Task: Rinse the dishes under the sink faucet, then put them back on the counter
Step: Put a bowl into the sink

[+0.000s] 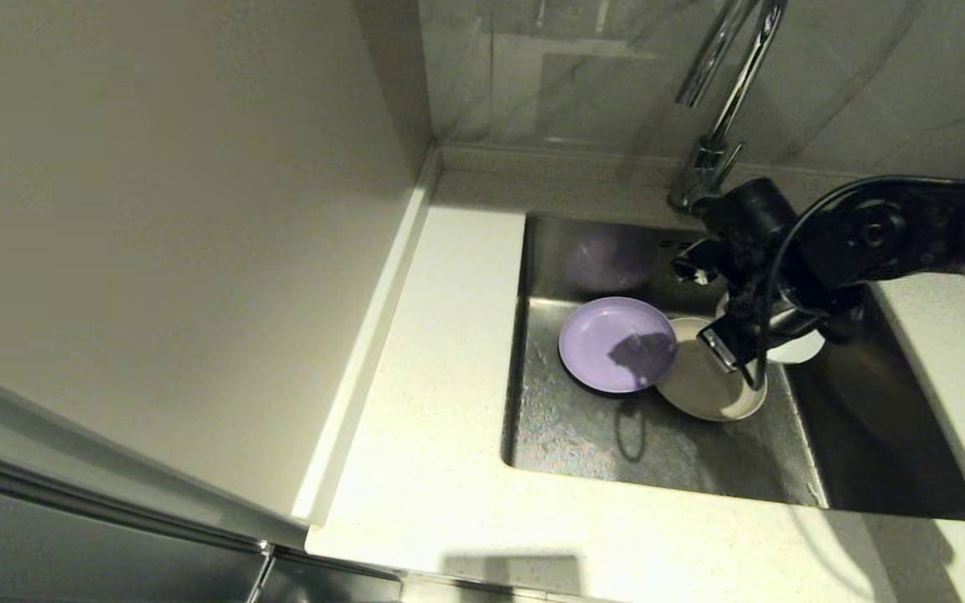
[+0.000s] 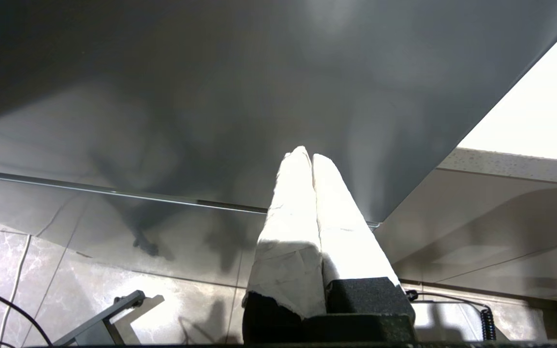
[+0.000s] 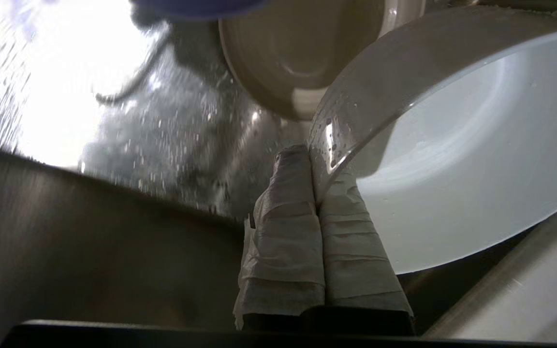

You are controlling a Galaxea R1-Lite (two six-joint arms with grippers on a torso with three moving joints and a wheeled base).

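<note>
My right gripper is shut on the rim of the white bowl, one finger inside and one outside. The bowl is tilted and has water drops on it. In the head view the right gripper hangs inside the sink, just below the sink faucet, and the arm covers most of the bowl. A lilac-purple plate lies on the sink floor, and its edge overlaps a cream-beige plate beside it. My left gripper is shut on nothing, parked low in front of a grey cabinet face.
The white speckled counter frames the sink on its left, front and right. A wall rises along the counter's left edge, and a tiled back wall stands behind the faucet. The sink floor is wet.
</note>
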